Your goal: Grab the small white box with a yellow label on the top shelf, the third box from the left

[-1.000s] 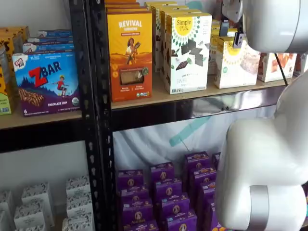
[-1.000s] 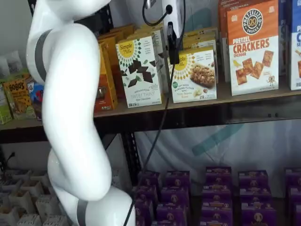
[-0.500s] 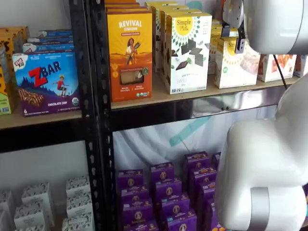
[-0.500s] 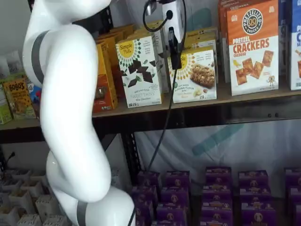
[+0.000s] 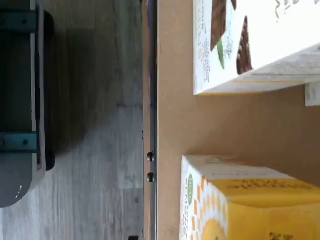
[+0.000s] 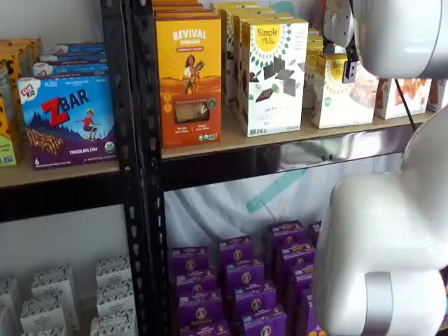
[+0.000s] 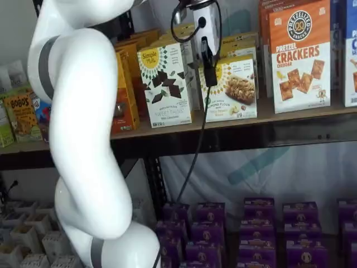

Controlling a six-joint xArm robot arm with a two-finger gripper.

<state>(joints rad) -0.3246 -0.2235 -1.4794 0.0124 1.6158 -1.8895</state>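
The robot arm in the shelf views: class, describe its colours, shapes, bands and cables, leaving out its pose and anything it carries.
The arm is glossy white with thick rounded links and grey bands at its joints. The gripper has a boxy white body and black fingers. A black cable loops at the gripper body and hangs down in a shelf view. The other shelf view shows bulky white arm housings with a grey band.

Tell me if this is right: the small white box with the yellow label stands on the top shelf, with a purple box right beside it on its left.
Not quite. Beside the small white box on the top shelf stands a taller white Simple Mills box, not a purple one; a shelf view shows it. The purple boxes sit on the lower level.
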